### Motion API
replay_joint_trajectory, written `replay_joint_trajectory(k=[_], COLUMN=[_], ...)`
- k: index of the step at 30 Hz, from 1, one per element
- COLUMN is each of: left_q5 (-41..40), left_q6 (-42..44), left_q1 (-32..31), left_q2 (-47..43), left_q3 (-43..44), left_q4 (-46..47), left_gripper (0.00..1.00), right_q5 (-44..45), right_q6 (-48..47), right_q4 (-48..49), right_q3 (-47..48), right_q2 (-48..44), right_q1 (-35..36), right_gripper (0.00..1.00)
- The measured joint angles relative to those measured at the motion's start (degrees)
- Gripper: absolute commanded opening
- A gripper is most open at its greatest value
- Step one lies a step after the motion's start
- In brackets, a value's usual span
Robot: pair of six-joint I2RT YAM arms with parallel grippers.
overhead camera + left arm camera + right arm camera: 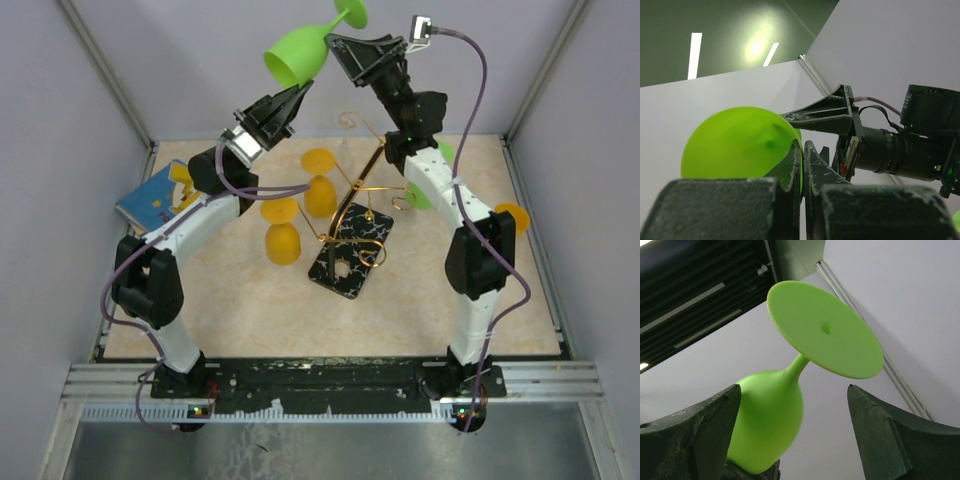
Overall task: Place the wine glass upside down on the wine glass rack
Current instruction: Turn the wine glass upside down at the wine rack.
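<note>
A lime-green wine glass (pixel 298 55) is held high above the table, tilted, its foot up and to the right. My left gripper (pixel 297 97) is shut on the bowl's rim; the left wrist view shows the thin green wall (pixel 740 145) pinched between the fingers (pixel 803 150). My right gripper (pixel 335 45) is open beside the stem. In the right wrist view its fingers (pixel 792 390) flank the bowl (pixel 770 420), with a wide gap on the right. The wine glass rack (pixel 352 205), gold wire on a black marbled base (pixel 350 255), stands mid-table below.
Two yellow glasses (pixel 283 235) (pixel 320 185) hang upside down on the left side of the rack. Another green glass (pixel 425 190) lies partly hidden behind the right arm. An orange piece (pixel 512 215) sits at the right, a blue book (pixel 155 195) at the left edge.
</note>
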Motion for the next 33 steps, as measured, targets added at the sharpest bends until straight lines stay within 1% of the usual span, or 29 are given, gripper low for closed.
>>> replay_joint_trajectory(k=[6,11,12,20,33], left_q5=[0.8,1.2,1.2,0.2,-5.6], left_q6=[0.0,0.0,0.0,0.0,-0.3], left_q1=[0.3,0.3,0.3,0.4,-0.1], left_q2=[-0.2,-0.2,-0.2,-0.2,3.2], left_q3=[-0.2,-0.2,-0.2,0.1,2.8], left_q4=[0.0,0.0,0.0,0.6,2.6], left_gripper=[0.0,0.0,0.0,0.0,0.0], right_q5=[0.6,0.9,0.9,0.9,1.3], right_q6=[1.4,1.8,1.9,2.1,0.8], right_q4=[0.2,0.3,0.3,-1.5,-5.2], right_q3=[6.5,10.5,11.2,17.6,24.9], right_q2=[4.3,6.6,7.0,10.1,14.0], right_q1=[0.7,1.1,1.2,2.3,3.7], right_gripper=[0.74,0.58,0.57,0.57,0.58])
